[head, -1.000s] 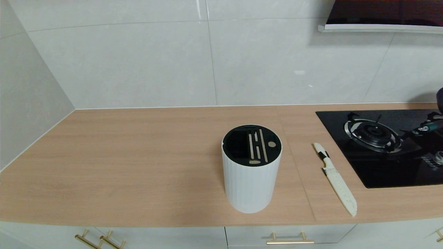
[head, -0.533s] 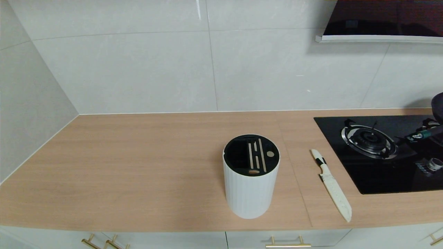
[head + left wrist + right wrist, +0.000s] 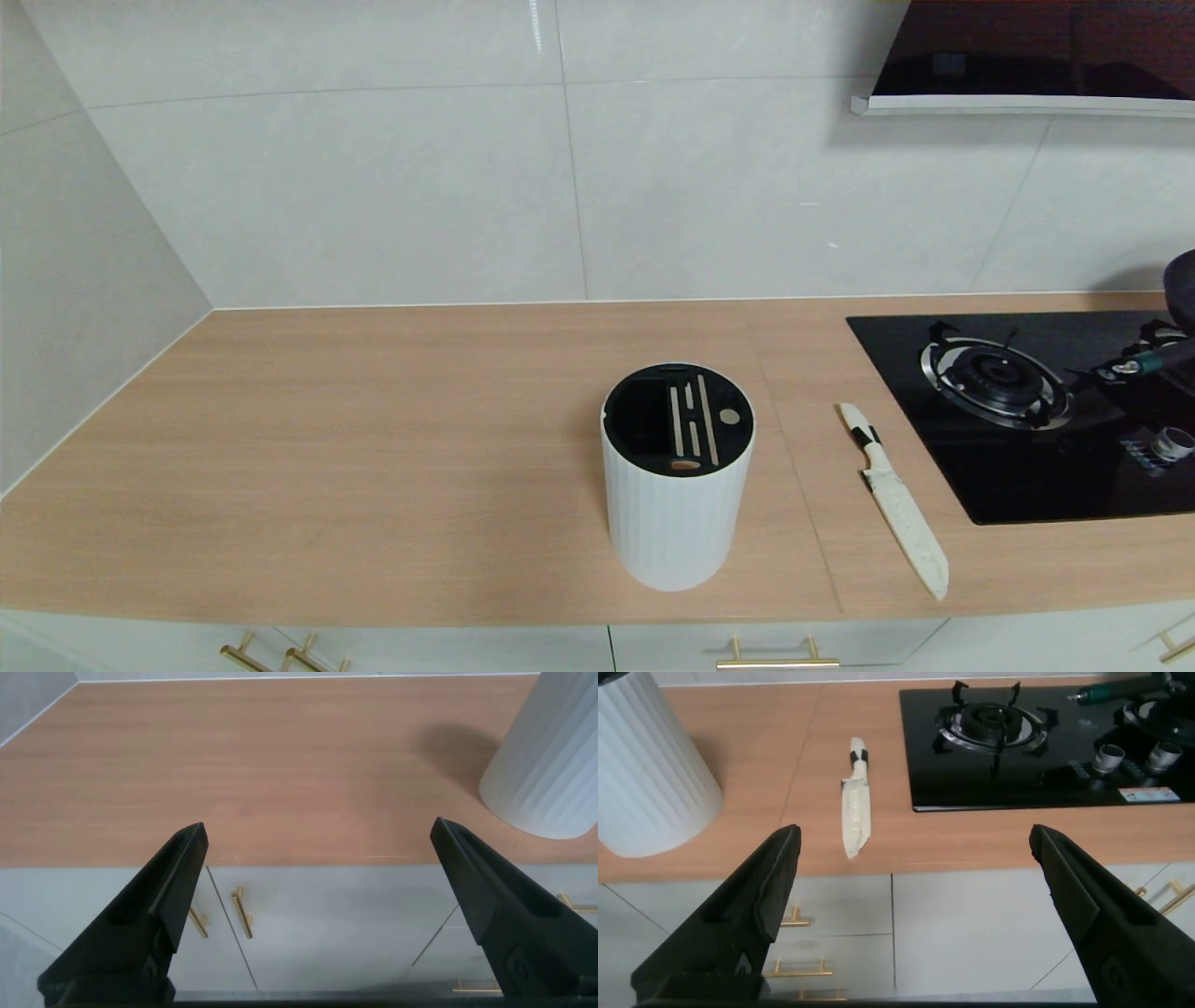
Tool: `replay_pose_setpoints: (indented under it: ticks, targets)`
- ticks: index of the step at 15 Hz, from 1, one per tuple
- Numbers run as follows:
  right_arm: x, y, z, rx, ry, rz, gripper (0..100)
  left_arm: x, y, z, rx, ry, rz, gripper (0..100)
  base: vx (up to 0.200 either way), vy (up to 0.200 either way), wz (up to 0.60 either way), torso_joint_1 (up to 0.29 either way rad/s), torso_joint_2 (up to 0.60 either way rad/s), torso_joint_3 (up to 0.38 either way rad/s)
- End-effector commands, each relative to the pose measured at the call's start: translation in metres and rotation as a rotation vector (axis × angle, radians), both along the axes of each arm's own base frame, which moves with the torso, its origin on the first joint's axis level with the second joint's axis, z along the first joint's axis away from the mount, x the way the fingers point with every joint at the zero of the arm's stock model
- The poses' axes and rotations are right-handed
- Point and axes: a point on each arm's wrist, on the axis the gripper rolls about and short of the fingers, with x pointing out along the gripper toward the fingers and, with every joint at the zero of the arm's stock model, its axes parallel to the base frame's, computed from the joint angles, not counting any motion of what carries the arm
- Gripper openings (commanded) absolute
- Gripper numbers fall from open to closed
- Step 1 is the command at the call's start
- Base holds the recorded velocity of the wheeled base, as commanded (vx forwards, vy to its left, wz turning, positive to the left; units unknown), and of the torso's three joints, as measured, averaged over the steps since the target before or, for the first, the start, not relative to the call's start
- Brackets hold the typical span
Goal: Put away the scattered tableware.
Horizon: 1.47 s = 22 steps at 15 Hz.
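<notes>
knife (image 3: 892, 499): lies flat on the counter (image 3: 373, 448), ahead of the right gripper's jaws and nearer the finger on the holder's side. its banded handle points to the wall and its blade tip is near the front edge.
left gripper (image 3: 319, 831): jaws spread wide and holding nothing. it hangs off the counter's front edge, which runs across the gap.
cabinet handles (image 3: 241, 917): brass, below that edge, between the left jaws.
knife holder (image 3: 677, 476): white ribbed cylinder, upright, with a black slotted top. it stands beyond the left gripper's inner finger, near the front edge.
open room: a strip of wood lies between holder and knife, which are well apart.
right gripper (image 3: 915, 831): jaws wide apart, nothing in them, in front of the counter edge.
hob (image 3: 1027, 420): black glass with a burner ring, just beside the knife and past the right jaws.
surface: light wood grain, with one seam running front to back.
room: white wall tiles (image 3: 373, 187) behind.
</notes>
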Motion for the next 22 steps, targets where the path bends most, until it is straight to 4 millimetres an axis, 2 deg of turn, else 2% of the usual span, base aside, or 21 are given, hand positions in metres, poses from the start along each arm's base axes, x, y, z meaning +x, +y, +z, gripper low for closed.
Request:
replay_pose_setpoints:
  ticks: [1, 3, 4, 5, 6, 9, 10, 11, 12, 13, 14, 17, 18, 19, 22]
  targets:
    - [0.0, 0.0, 0.0, -0.005, 0.001, 0.0, 100, 0.0, 0.0, 0.0, 0.0, 0.0, 0.001, 100, 0.0, 0.0, 0.0, 0.0, 0.0, 0.0]
    - [0.001, 0.0, 0.001, -0.007, 0.004, 0.001, 100, 0.0, 0.0, 0.0, 0.0, 0.0, 0.001, 100, 0.0, 0.0, 0.0, 0.0, 0.0, 0.0]
    - [0.001, 0.0, 0.01, -0.001, -0.002, 0.004, 100, 0.0, 0.0, 0.0, 0.0, 0.0, 0.001, 100, 0.0, 0.0, 0.0, 0.0, 0.0, 0.0]
    - [-0.002, 0.0, 0.04, 0.028, -0.054, 0.023, 100, 0.0, 0.0, 0.0, 0.0, 0.0, 0.001, 100, 0.0, 0.0, 0.0, 0.0, 0.0, 0.0]
    - [-0.001, 0.0, 0.053, 0.053, -0.053, 0.039, 100, 0.0, 0.0, 0.0, 0.0, 0.0, 0.001, 100, 0.0, 0.0, 0.0, 0.0, 0.0, 0.0]
    - [0.036, 0.001, 0.096, 0.015, 0.11, 0.115, 100, 0.0, 0.0, 0.0, 0.0, 0.0, 0.001, 100, 0.0, 0.0, 0.0, 0.0, 0.0, 0.0]
    - [0.039, 0.002, 0.098, 0.015, 0.119, 0.116, 100, 0.0, 0.0, 0.0, 0.0, 0.0, 0.001, 100, 0.0, 0.0, 0.0, 0.0, 0.0, 0.0]
    - [0.074, 0.006, 0.115, 0.005, 0.237, 0.132, 100, 0.0, 0.0, 0.0, 0.0, 0.0, 0.001, 100, 0.0, 0.0, 0.0, 0.0, 0.0, 0.0]
    - [0.096, 0.01, 0.121, -0.005, 0.298, 0.147, 100, 0.0, 0.0, 0.0, 0.0, 0.0, 0.001, 100, 0.0, 0.0, 0.0, 0.0, 0.0, 0.0]
    - [0.107, 0.012, 0.124, -0.013, 0.32, 0.16, 100, 0.0, 0.0, 0.0, 0.0, 0.0, 0.001, 100, 0.0, 0.0, 0.0, 0.0, 0.0, 0.0]
    - [0.137, 0.02, 0.125, -0.026, 0.384, 0.187, 100, 0.0, 0.0, 0.0, 0.0, 0.0, 0.001, 100, 0.0, 0.0, 0.0, 0.0, 0.0, 0.0]
    - [0.2, 0.035, 0.11, -0.041, 0.477, 0.206, 100, 0.0, 0.0, 0.0, 0.0, 0.0, 0.001, 100, 0.0, 0.0, 0.0, 0.0, 0.0, 0.0]
    - [0.211, 0.037, 0.107, -0.042, 0.484, 0.207, 100, 0.0, 0.0, 0.0, 0.0, 0.0, 0.001, 100, 0.0, 0.0, 0.0, 0.0, 0.0, 0.0]
    - [0.236, 0.042, 0.097, -0.051, 0.516, 0.206, 100, 0.0, 0.0, 0.0, 0.0, 0.0, 0.001, 100, 0.0, 0.0, 0.0, 0.0, 0.0, 0.0]
    - [0.272, 0.052, 0.077, -0.073, 0.601, 0.212, 100, 0.0, 0.0, 0.0, 0.0, 0.0, 0.001, 100, 0.0, 0.0, 0.0, 0.0, 0.0, 0.0]
